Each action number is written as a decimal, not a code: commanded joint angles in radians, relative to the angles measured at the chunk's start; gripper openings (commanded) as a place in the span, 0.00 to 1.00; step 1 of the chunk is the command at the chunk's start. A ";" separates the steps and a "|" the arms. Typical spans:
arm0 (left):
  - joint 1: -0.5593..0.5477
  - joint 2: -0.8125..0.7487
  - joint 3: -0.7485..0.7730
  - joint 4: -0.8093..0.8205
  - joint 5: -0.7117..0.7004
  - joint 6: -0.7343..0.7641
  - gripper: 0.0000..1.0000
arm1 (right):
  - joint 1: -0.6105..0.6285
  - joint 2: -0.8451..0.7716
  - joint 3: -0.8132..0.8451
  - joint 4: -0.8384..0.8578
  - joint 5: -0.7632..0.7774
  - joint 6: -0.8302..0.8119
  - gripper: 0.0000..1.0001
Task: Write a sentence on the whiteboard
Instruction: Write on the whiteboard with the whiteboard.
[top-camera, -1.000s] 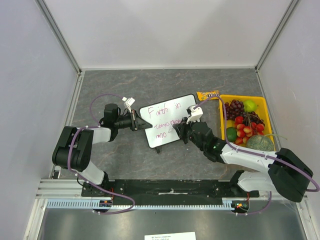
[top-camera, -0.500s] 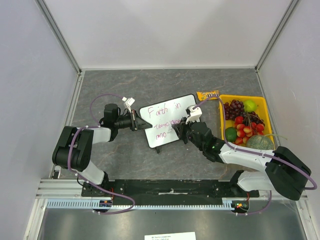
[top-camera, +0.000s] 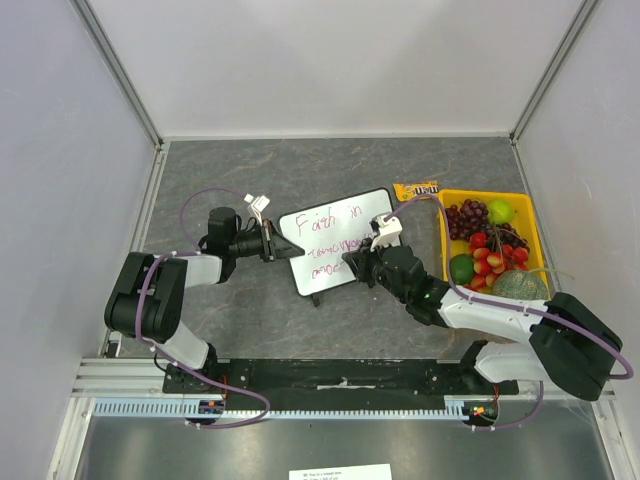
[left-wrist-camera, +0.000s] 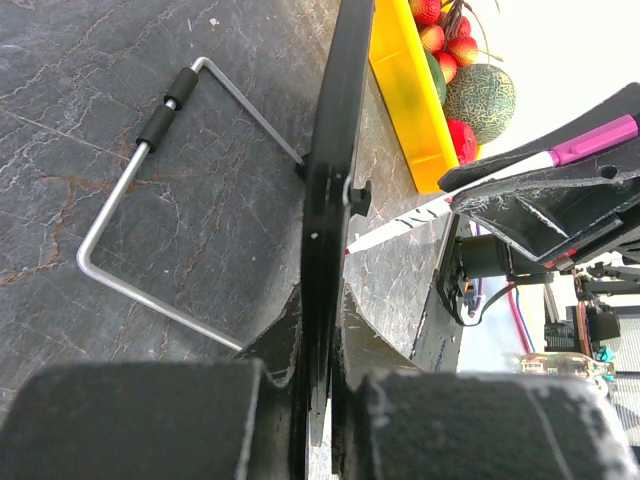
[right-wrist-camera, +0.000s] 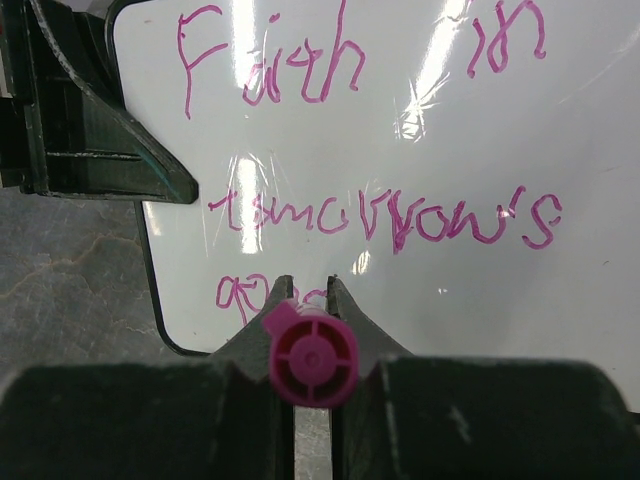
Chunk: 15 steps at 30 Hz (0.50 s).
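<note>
Two lines of the sentence (right-wrist-camera: 400, 222) are down, "Faith in" and "tomorrow's". A third is only a few letters long, so I'd call us mid-write on the last line. Whiteboard (right-wrist-camera: 560, 330) sits mid-table between the arms, skewed, with the yellow fruit tray (top-camera: 480, 194) near its right side. Left gripper (top-camera: 272, 244) is clamped on the board's left edge, steadying it. Right gripper (right-wrist-camera: 308, 290) is pinched around the pink marker (right-wrist-camera: 311, 357), tip down by the last letter so far on line three; can't tell if it touches. Next move, my read: carry the stroke rightward along that line with light, even pressure, staying clear of "tomorrow's" above. The left should hold firm so the board doesn't slide.
</note>
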 joint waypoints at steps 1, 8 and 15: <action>0.013 0.039 -0.014 -0.120 -0.190 0.091 0.02 | -0.003 0.000 -0.029 -0.041 0.022 -0.012 0.00; 0.012 0.039 -0.014 -0.118 -0.190 0.091 0.02 | -0.003 -0.020 -0.026 -0.055 0.056 -0.016 0.00; 0.012 0.039 -0.014 -0.118 -0.192 0.092 0.02 | -0.003 -0.024 0.008 -0.069 0.080 -0.030 0.00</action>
